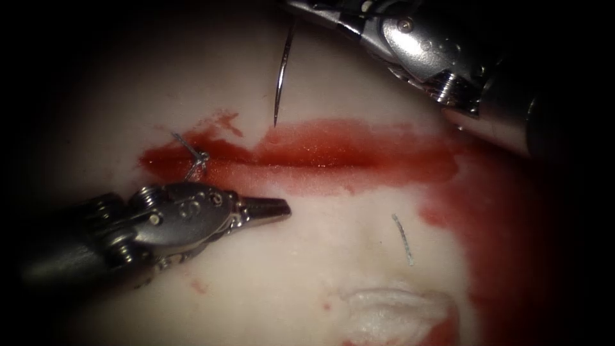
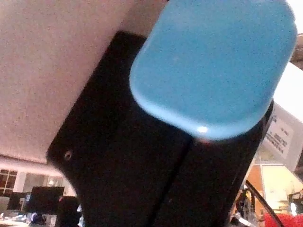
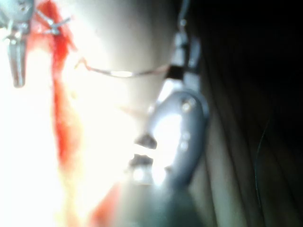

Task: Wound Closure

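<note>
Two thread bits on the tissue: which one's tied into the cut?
The knotted thread at the cut's left end, by the left hand. The other thread piece lies loose below the cut.

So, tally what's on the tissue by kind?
Needle: 1, held by the right claw, tip above the cut
Tied stitch: 1
Loose thread piece: 1
Tools: 2; left claw holds nothing
Total: 5

A pale speckled ceiling [image 2: 52, 71] spreads overhead in the left wrist view. Below it, a row of lit windows [image 2: 12, 178] runs along the far wall, with a dark monitor [image 2: 43, 198] on a desk in front. A white labelled box [image 2: 283, 135] stands nearby.
</note>
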You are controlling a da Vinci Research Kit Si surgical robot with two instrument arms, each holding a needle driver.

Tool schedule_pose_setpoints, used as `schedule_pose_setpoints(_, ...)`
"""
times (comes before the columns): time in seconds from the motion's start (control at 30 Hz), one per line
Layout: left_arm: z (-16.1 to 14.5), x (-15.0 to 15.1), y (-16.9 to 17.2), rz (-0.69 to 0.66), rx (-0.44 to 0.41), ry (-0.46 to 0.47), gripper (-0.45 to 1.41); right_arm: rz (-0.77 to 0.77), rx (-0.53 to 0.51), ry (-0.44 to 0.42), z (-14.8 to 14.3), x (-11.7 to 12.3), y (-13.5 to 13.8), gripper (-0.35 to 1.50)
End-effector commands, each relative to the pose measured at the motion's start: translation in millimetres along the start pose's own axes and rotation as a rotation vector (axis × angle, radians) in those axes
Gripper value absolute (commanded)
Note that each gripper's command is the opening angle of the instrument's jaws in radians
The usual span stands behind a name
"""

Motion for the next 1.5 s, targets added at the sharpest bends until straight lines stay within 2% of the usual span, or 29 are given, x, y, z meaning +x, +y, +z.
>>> schedule_pose_setpoints(0.03,0.5,-0.7,0.5,-0.005,-0.007,0.007,-0.45,-0.005,-0.001,0.003,1.1,-0.1,0.8,-0.35)
schedule_pose_setpoints(0.13,0.9,0.4,0.8,-0.029,-0.012,0.033,-0.45,-0.006,-0.004,0.001,1.3,-0.2,0.8,-0.35)
schedule_pose_setpoints(0.33,0.9,0.6,0.8,-0.063,-0.008,0.045,-0.45,-0.032,-0.008,-0.002,1.8,-0.4,0.7,-0.35)
schedule_pose_setpoints(0.53,0.6,0.1,0.7,-0.103,0.003,0.047,-0.45,-0.108,0.055,0.03,2.1,-1.3,-0.3,-0.35)
schedule_pose_setpoints(0.73,0.1,-0.6,0.7,-0.128,0.012,0.048,-0.45,-0.15,0.091,0.056,2.8,-1.2,-0.8,-0.35)
schedule_pose_setpoints(0.93,0.0,-0.6,0.7,-0.152,0.013,0.048,-0.45,-0.173,0.119,0.018,3.1,-1.2,-1.6,-0.35)
schedule_pose_setpoints(1.17,0.0,-0.5,0.7,-0.163,0.012,0.047,-0.45,-0.193,0.103,-0.013,3.3,-1.3,-1.7,-0.35)
schedule_pose_setpoints(1.4,-0.4,-0.2,1.1,-0.169,-0.037,0.079,-0.45,-0.203,0.101,-0.029,3.4,-1.5,-1.9,-0.35)
schedule_pose_setpoints(1.5,-1.2,-1.2,1.4,-0.096,-0.077,0.066,-0.45,-0.204,0.097,-0.032,3.3,-1.5,-1.9,-0.35)
